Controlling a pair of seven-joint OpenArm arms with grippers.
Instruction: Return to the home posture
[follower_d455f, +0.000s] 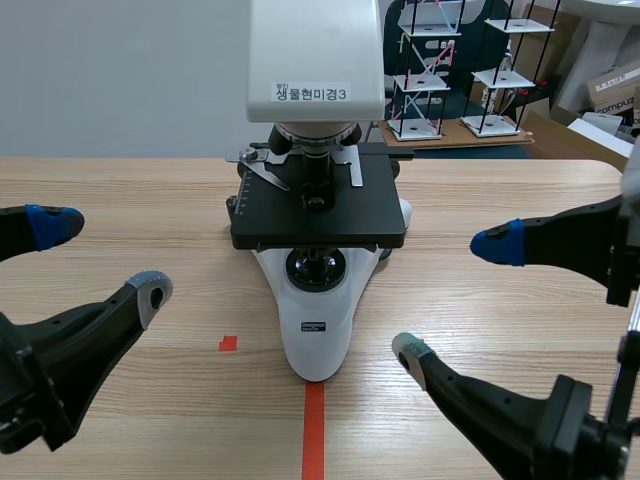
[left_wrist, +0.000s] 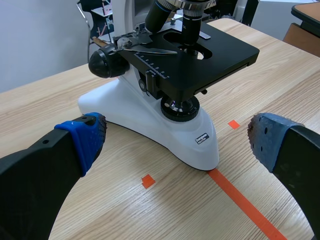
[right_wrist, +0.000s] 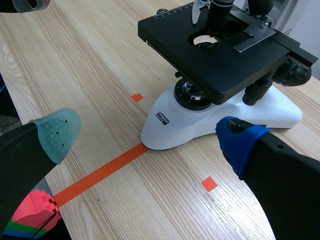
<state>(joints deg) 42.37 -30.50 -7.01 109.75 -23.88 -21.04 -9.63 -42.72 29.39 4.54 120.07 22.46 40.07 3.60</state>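
Left fingers (follower_d455f: 100, 328) and right fingers (follower_d455f: 560, 240) spread empty, microscope (follower_d455f: 318, 205) between them on wooden table (follower_d455f: 120, 200), wire racks (follower_d455f: 425, 70) behind

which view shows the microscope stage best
The right wrist view: it looks down on the stage, with hole and clip clear. The left wrist view shows its top too, an objective standing over the hole. The scene view sees it low and foreshortened.

White microscope (follower_d455f: 316, 250) centred on wooden table (follower_d455f: 120, 200), left gripper (follower_d455f: 102, 258) and right gripper (follower_d455f: 453, 297) flanking it, fingers (follower_d455f: 560, 240) apart
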